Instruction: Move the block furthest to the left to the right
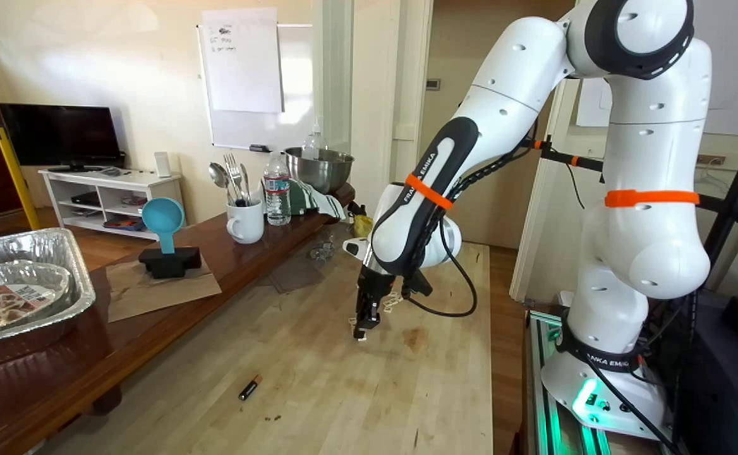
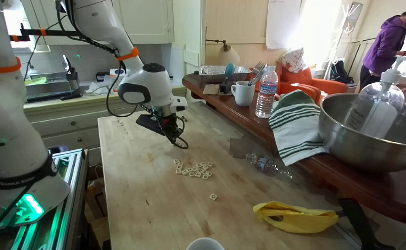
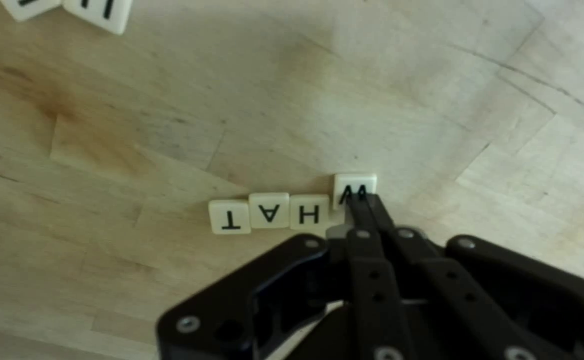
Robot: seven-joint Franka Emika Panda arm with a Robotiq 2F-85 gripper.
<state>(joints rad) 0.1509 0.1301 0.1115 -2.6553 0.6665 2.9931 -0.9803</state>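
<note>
At upper left on my wrist camera, 2 partly visible blocks (image 3: 100,12) lie on the table (image 3: 197,110); then come the T block (image 3: 229,216), the A block (image 3: 269,210) and the H block (image 3: 309,212), side by side, T and A inverted. Just beside H, set slightly higher, sits the row's 4th block (image 3: 355,182), its letter partly hidden by my gripper (image 3: 363,197), jaws clenched against each other. Whether they touch the block, I cannot tell.
</note>
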